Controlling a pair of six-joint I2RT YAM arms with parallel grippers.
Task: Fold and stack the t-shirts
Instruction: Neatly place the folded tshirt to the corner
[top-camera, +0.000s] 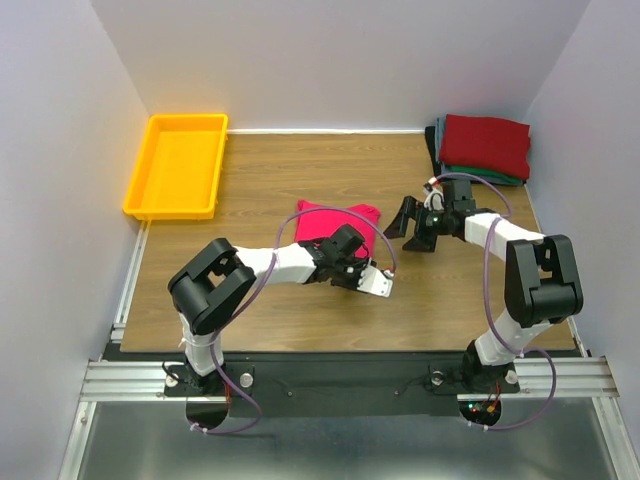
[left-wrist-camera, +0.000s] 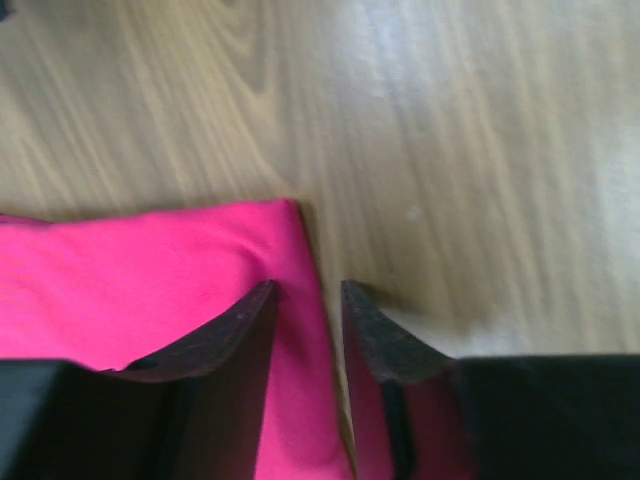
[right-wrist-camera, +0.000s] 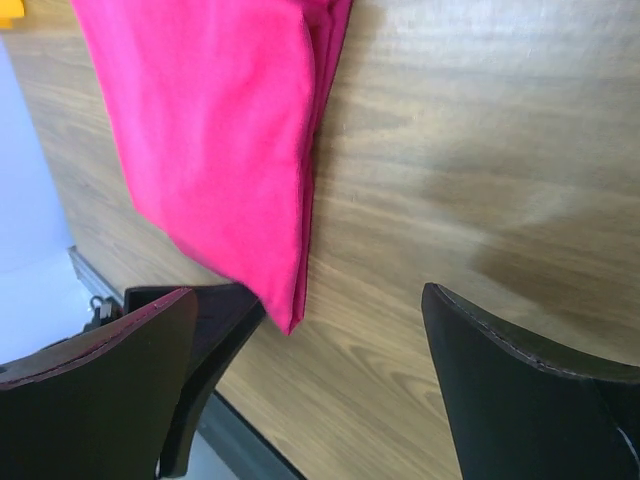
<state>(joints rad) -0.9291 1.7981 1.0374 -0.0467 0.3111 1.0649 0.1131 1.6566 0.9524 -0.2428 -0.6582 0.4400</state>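
"Left wrist view first: how does the left tool (left-wrist-camera: 308, 292) stand?"

"Its two dark fingers (left-wrist-camera: 235, 330) are drawn nearly together. An edge of the crimson t-shirt (left-wrist-camera: 150, 270) runs through the narrow gap. Whether they truly pinch the cloth, I cannot tell."

"And the right tool (right-wrist-camera: 308, 295)?"

"Spread wide, holding nothing (its wrist view shows one corner of that same shirt lying on the wood near one finger)."

"Where does the shirt sit overall?"

"Folded, about mid-tabletop (top-camera: 270, 180). From above, the left tool is at its near right corner, and the right tool is just off its right side."

"Other shirts?"

"A stack in the far right corner: a dark red t-shirt (top-camera: 485, 143) on top, a teal-green one (top-camera: 495, 177) peeking out beneath, and a dark one (top-camera: 432, 140) showing at the left edge. A yellow tray (top-camera: 178, 165) sits in the far left corner, well apart."
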